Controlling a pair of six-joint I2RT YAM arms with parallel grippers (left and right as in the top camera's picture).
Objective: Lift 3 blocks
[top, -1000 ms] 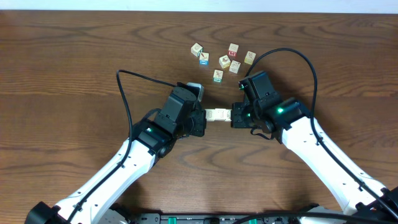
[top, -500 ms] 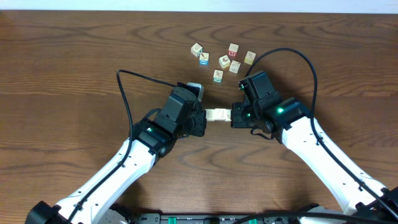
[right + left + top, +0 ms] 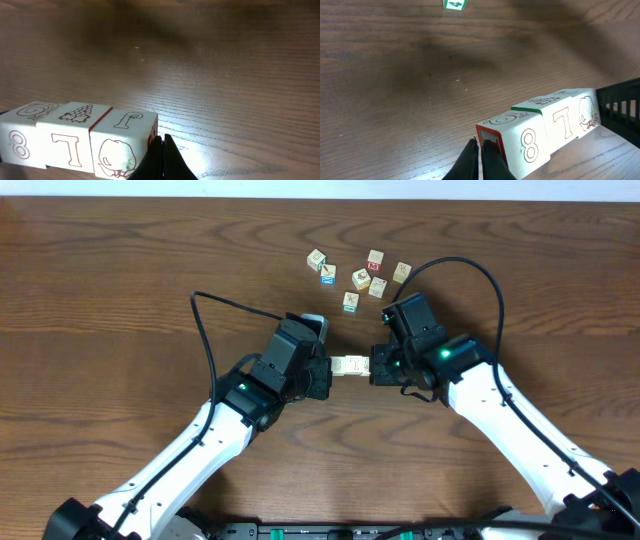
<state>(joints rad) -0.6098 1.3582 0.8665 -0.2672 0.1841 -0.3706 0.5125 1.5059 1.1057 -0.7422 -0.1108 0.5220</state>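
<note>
Three cream blocks form one tight row between my two grippers, mid-table. In the left wrist view their faces show 8, 7 and a fruit. My left gripper is shut, its joined tips pressed against the red end face of the 8 block. My right gripper is also shut, its tips pushing on the opposite end, beside the apple-printed block. Neither gripper has a block between its fingers; the row is squeezed end to end. The row is held clear of the table.
Several loose small cubes with coloured faces lie scattered at the back of the wooden table. One with a green 4 shows at the top of the left wrist view. Black cables arc over each arm.
</note>
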